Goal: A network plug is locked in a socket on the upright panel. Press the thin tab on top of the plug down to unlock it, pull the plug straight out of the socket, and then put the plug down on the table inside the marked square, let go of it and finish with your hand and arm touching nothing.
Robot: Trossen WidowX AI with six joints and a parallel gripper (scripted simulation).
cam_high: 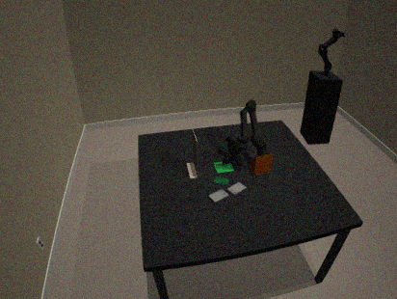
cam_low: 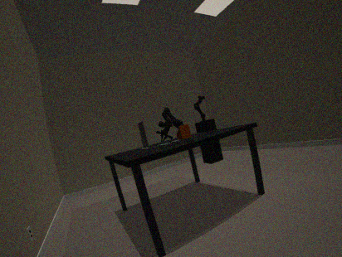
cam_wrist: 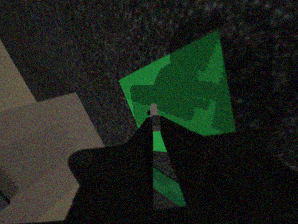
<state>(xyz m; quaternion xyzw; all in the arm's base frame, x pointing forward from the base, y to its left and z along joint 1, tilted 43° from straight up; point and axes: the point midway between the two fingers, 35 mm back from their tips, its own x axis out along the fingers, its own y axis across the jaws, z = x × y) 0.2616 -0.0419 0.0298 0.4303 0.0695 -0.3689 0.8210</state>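
Note:
The marked square (cam_high: 224,167) (cam_wrist: 150,75) is bright green and lies flat on the table, with the arm's shadow across it in the wrist view. My gripper (cam_high: 224,161) (cam_wrist: 154,120) points down above the square's near edge and is shut on the plug. Only a small pale end of the plug (cam_wrist: 153,108) shows between the fingertips; its tab cannot be made out. The upright panel (cam_high: 196,145) (cam_low: 143,133) (cam_wrist: 50,117) stands on a pale base (cam_high: 192,171), apart from the gripper. The socket is not clear in any view.
An orange box (cam_high: 261,164) (cam_low: 183,131) stands close beside the arm. A darker green patch (cam_high: 222,180) and two pale grey patches (cam_high: 219,195) (cam_high: 237,188) lie in front of the square. Another arm (cam_high: 325,53) stands on a black pedestal (cam_high: 322,108) behind the table.

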